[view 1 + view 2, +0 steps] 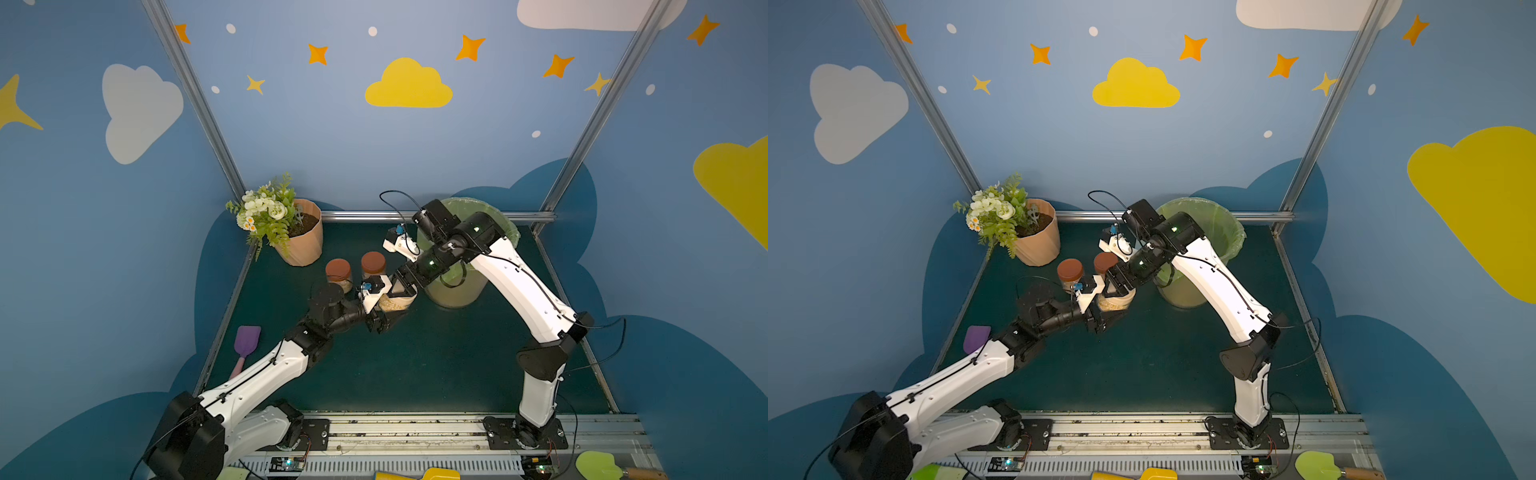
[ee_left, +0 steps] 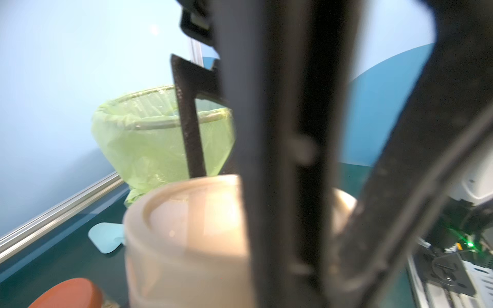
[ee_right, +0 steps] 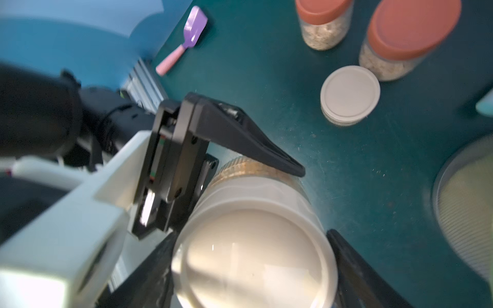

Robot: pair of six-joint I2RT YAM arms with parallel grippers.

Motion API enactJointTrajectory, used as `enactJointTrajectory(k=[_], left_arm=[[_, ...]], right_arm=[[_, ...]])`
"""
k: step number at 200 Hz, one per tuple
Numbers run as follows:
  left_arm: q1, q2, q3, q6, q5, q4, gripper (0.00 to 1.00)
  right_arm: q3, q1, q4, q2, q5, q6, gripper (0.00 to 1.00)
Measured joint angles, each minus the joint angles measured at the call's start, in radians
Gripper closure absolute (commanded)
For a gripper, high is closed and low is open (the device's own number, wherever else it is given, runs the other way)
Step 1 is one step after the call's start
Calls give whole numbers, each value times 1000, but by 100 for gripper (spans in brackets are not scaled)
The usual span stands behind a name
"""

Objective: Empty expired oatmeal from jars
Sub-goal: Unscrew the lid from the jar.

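Right wrist view: the right gripper [image 3: 253,274] is closed on the beige lid [image 3: 253,240] of a jar [image 3: 240,168], with a black finger [image 3: 354,269] on each side of the lid; it is blurry there, so I think the fingers touch the lid, but I am not fully sure; the oatmeal [image 3: 269,172] shows through the clear wall just under the lid; in both top views the left gripper [image 1: 394,309] is shut on the side of that same jar, lower down; the jar is held up in the air above the middle of the table [image 1: 415,365], between the two red-lid jars [image 1: 338,270] and the bin [image 1: 457,293]; a loose lid [image 3: 350,94] lies flat just beside one of the red-lid jars

I think the job right now is to twist this lid off; to do it well, the left gripper should hold the jar tight and steady so it does not spin along; the right gripper should turn the lid flat, not tipped, until it comes free, then lift it straight up; the jar should be kept upright so no oatmeal spills on the table; after that the jar can be tipped right over the green bag [image 2: 138,138] in the bin; the red-lid jars have oatmeal inside and lids on, so they are not done yet
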Motion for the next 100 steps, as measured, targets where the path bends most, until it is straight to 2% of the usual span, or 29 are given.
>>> enactJointTrajectory(k=[37, 64, 79, 100], left_arm=[[2, -13, -30, -8, 45, 2, 96], [3, -30, -51, -8, 47, 1, 96], [3, -41, -61, -8, 42, 2, 96], [3, -49, -76, -4, 33, 1, 96]], right_arm=[[-34, 28, -6, -13, 19, -202, 56], [-37, 48, -10, -13, 43, -301, 59], [-38, 51, -10, -13, 50, -356, 67], [-79, 53, 16, -23, 48, -428, 67]])
